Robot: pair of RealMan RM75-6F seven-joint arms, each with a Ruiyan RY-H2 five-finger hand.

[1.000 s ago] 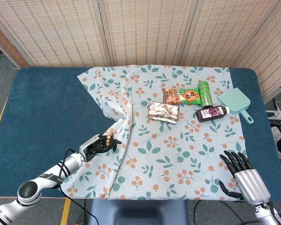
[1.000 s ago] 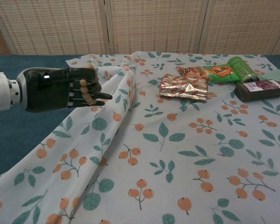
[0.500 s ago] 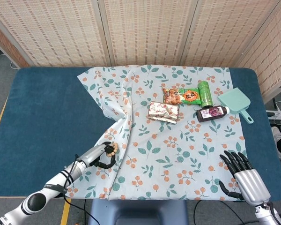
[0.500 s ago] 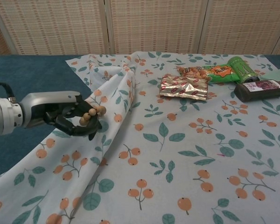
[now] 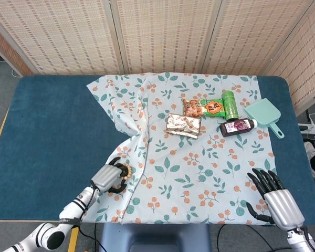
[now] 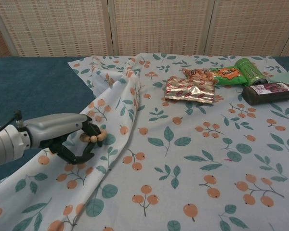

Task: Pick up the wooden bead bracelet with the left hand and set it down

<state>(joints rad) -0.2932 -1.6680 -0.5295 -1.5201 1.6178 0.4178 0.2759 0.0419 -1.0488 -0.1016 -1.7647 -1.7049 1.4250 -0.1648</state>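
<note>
The wooden bead bracelet is a ring of light round beads. My left hand holds it at the near left part of the floral cloth, with its dark fingers curled around the loop. In the chest view the beads show at the fingertips of the left hand, which is low on a fold of the cloth. I cannot tell whether the bracelet touches the cloth. My right hand hovers at the near right corner with its fingers spread and nothing in it.
At the far right of the cloth lie a silver packet, an orange snack bag, a green can, a dark bottle and a teal dustpan. Blue table lies left of the cloth's raised fold.
My left hand has moved down and toward the near table edge with the bracelet, from above the fold to low on the cloth. The right hand has stayed still.
</note>
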